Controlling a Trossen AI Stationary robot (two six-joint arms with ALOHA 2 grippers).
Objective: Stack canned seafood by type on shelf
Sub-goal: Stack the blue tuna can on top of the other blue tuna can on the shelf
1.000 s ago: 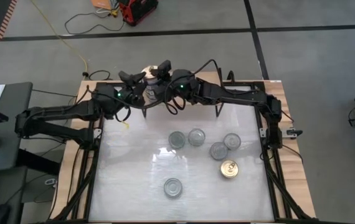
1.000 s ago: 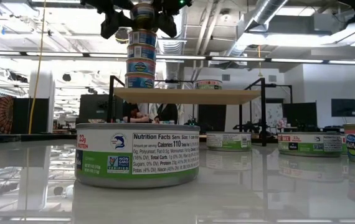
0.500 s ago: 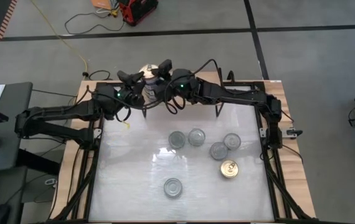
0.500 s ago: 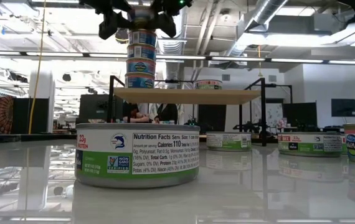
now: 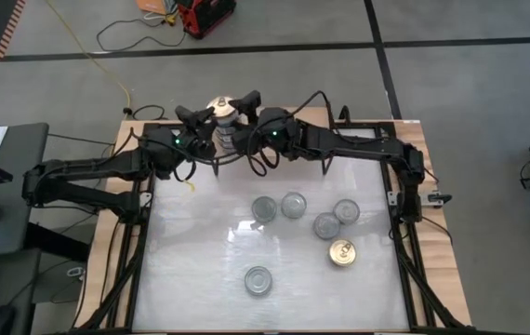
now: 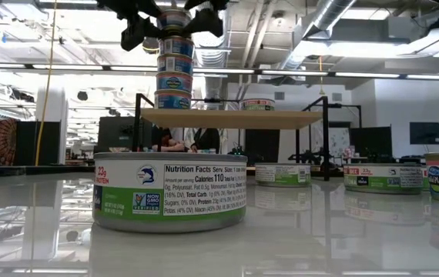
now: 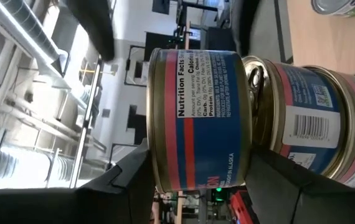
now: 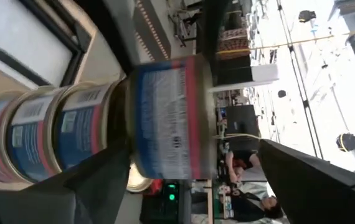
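Since every can here is a short stiff metal drum, squat and probably dense for its size, a grip across the curved side wall should suit it best. The glossy label and smooth rim look slippery, so a squeeze at mid-height seems safer than one at the lid edge.

Nearest in the low view, a green can (image 6: 169, 192) sits flat on the shiny white surface (image 5: 200, 279). Its printed wrap is smooth and its rims are bright. Five more loose cans (image 5: 326, 225) lie farther back, one gold-lidded and the others silver, all upright and some touching.

Behind them stands the shelf (image 6: 231, 118), a pale wood board on thin black legs, carrying one green-labelled tin (image 6: 258, 104). At its left end rises a stack (image 6: 173, 79) of blue-and-red cans, five high. It is a narrow column that I judge easy to topple with a sideways nudge.

Its top can (image 5: 222, 110) has a gold pull-tab lid and sits off-centre over the one below.

Both arms meet there. The right claw (image 8: 193, 149) stands spread wide around the top can, one finger well clear of it. The left claw (image 7: 199, 158) brackets the same can; whether it presses on it I cannot tell.
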